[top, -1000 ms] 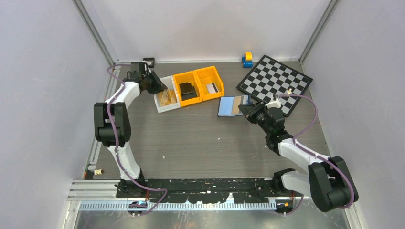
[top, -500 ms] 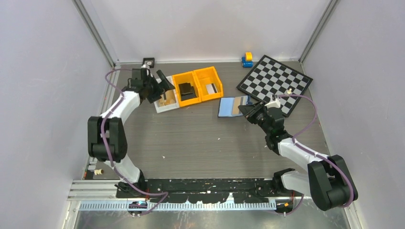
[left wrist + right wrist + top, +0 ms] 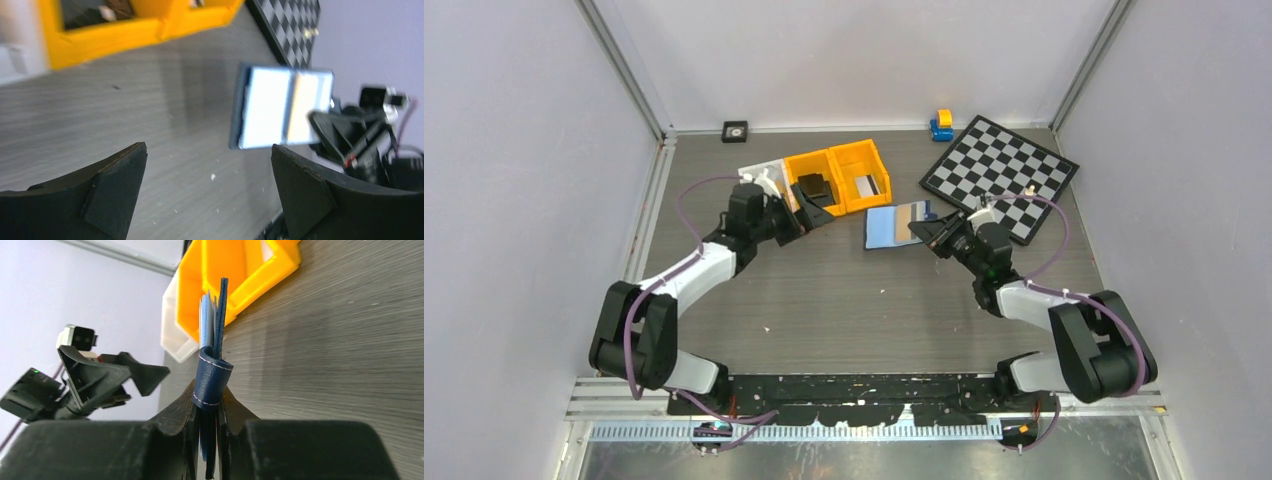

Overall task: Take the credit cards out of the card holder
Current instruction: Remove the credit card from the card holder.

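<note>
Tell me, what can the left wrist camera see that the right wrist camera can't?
Only the left wrist view shows the card holder from its open pale-blue inside, with a tan card showing, plus the checkerboard. Only the right wrist view shows the holder edge-on, with its navy snap tab curled where the right gripper clamps it. Both show the card holder, the open left gripper, the right gripper, an orange bin and the grey table.
</note>
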`<action>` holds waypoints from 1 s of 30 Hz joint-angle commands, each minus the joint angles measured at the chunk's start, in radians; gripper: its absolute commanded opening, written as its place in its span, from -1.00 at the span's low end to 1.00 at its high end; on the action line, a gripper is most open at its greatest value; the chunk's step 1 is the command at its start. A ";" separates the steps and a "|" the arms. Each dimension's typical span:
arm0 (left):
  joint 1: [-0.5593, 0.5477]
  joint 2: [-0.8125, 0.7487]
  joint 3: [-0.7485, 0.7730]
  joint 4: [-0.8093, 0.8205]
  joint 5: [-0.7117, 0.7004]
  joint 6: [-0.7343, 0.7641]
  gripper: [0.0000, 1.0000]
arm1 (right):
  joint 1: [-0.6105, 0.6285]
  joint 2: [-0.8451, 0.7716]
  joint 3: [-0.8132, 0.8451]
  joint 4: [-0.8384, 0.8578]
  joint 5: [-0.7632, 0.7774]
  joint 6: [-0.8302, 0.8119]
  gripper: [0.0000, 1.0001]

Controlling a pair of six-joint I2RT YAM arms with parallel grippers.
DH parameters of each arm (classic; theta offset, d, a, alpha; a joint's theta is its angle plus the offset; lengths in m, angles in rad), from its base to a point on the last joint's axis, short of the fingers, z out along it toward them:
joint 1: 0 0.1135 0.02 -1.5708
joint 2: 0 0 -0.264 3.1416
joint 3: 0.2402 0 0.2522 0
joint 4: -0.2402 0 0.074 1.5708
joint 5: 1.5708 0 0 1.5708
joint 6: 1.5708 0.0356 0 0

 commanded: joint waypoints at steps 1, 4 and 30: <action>-0.104 -0.073 -0.068 0.237 0.095 0.003 0.98 | 0.005 0.071 0.034 0.306 -0.139 0.129 -0.99; -0.123 -0.066 -0.134 0.395 0.129 -0.048 0.99 | 0.025 0.123 0.046 0.387 -0.174 0.161 -0.99; -0.167 0.016 -0.170 0.586 0.223 -0.127 -0.74 | 0.174 0.194 0.137 0.397 -0.252 0.107 -0.87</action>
